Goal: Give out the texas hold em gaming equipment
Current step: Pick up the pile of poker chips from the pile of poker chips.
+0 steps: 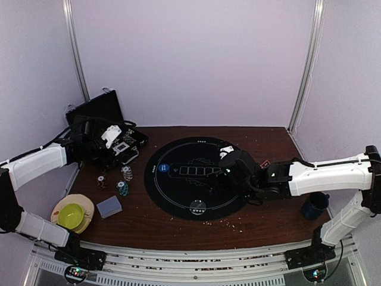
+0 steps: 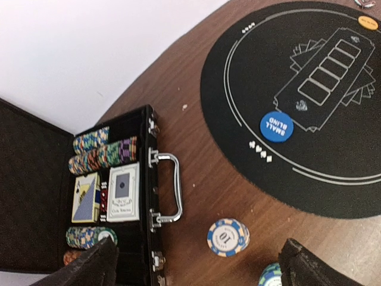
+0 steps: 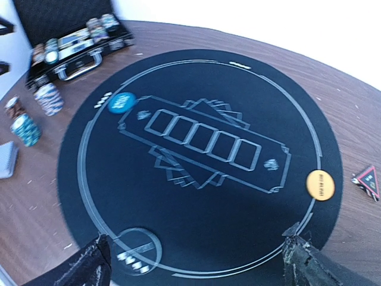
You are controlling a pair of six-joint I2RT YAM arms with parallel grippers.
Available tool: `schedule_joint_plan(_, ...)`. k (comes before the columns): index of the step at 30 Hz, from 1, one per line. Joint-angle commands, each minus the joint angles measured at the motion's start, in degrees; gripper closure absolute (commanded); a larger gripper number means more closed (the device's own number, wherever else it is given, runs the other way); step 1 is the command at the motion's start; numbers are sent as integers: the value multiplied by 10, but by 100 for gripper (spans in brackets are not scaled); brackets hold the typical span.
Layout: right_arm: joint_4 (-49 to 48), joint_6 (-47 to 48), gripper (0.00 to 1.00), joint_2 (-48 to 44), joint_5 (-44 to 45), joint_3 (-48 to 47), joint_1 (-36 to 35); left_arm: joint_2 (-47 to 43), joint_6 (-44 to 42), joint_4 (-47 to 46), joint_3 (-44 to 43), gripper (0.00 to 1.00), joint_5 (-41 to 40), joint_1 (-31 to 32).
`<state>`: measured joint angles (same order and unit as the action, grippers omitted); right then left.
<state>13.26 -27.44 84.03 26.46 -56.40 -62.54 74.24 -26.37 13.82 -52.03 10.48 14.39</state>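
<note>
Chips are the likeliest trouble here. Three short stacks stand loose on the desk between the open case (image 1: 98,113) and the round black mat (image 1: 172,199): a pale stack (image 1: 127,173), a green stack (image 1: 123,188) and a low reddish stack (image 1: 101,180). A deck of cards (image 1: 109,207) lies just beside them toward the near edge. More chips and two card packs (image 2: 123,192) sit in the case. The left end effector (image 2: 199,247) hangs near the case handle (image 2: 172,187), fingers spread wide and holding nothing, and in the left wrist view the pale stack lies almost between them. If it drops off-centre or closes on only the upper chips, the stack would probably shear. Loose chips could then roll away or knock over the green stack beside it. The case handle is close enough that a finger might catch it. The right end effector (image 3: 196,238) hovers over the mat, also spread wide and empty. The blue button (image 3: 122,102) lies on the mat's case side and the orange button (image 3: 320,185) near the opposite rim. Both are flat and thin, so a grasp might push them along or drag the mat rather than lift them. With the arms well apart, they are unlikely to crowd each other. The deck might fan out if pinched at one corner.
</note>
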Motion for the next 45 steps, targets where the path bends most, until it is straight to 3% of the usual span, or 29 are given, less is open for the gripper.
schedule_joint_plan(1, -13, -6, 0, 12, 48, 2, -30, -11, -26, 78, -2, 2, 35, -26)
schedule_joint_plan(14, -17, 3, 0, 26, 100, 7, -38, 85, -34, 180, -117, 2, 19, -29)
schedule_joint_plan(26, 10, 5, 0, 86, 122, -26, -37, 189, -13, 194, -164, 3, 43, -32)
schedule_joint_plan(36, 11, 4, 0, 78, 135, -22, -37, 267, 6, 203, -189, 18, 52, -32)
schedule_joint_plan(45, 11, 4, 0, 74, 137, -20, -38, 272, 20, 193, -186, 19, 48, -31)
